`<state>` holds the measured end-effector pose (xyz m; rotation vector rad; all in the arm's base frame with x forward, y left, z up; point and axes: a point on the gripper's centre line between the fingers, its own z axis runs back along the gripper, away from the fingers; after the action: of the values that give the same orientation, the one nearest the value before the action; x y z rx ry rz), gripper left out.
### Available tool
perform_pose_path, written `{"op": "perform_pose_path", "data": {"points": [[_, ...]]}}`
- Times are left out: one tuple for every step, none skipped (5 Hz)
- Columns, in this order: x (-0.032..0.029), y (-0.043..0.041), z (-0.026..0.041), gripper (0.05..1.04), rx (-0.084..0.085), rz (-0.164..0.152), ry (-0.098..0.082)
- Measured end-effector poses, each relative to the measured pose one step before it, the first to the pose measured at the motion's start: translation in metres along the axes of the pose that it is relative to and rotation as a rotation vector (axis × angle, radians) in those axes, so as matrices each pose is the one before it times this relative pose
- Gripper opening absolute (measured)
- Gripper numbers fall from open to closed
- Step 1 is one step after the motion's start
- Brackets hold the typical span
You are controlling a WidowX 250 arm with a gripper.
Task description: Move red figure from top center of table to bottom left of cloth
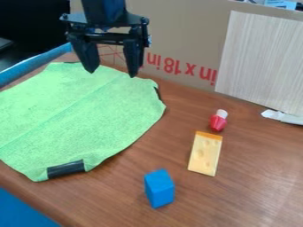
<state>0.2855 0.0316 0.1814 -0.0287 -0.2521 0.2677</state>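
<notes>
The black gripper (112, 73) hangs above the far edge of the green cloth, at the upper left of the camera view. Its two fingers are spread apart with nothing between them, so it is open. A small red figure (218, 121) with a white top is on the brown table, right of the cloth and well to the right of the gripper. The light green cloth (77, 111) lies on the left half of the table, slightly wrinkled, with black tape at its near edge.
A yellow cheese piece (205, 153) lies just nearer than the red figure. Closer to the front stands a blue block (159, 188). Behind the table are a cardboard wall (183, 35) and a pale wooden panel (260, 62), with a white object (283, 117) at its foot.
</notes>
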Motion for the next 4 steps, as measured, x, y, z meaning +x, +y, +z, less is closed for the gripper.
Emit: {"op": "perform_pose_path", "data": {"points": [[-0.00160, -0.00001, -0.00721, 1.001, 0.0031, 0.0038, 0.0228], [0.00744, -0.02521, -0.02008, 1.001, -0.0041, -0.0420, -0.0164], [0.01264, -0.01250, -0.02523, 1.001, 0.0107, 0.0122, 0.0147], [0.01578, -0.03256, -0.02068, 1.001, -0.0544, -0.0510, -0.0062]]}}
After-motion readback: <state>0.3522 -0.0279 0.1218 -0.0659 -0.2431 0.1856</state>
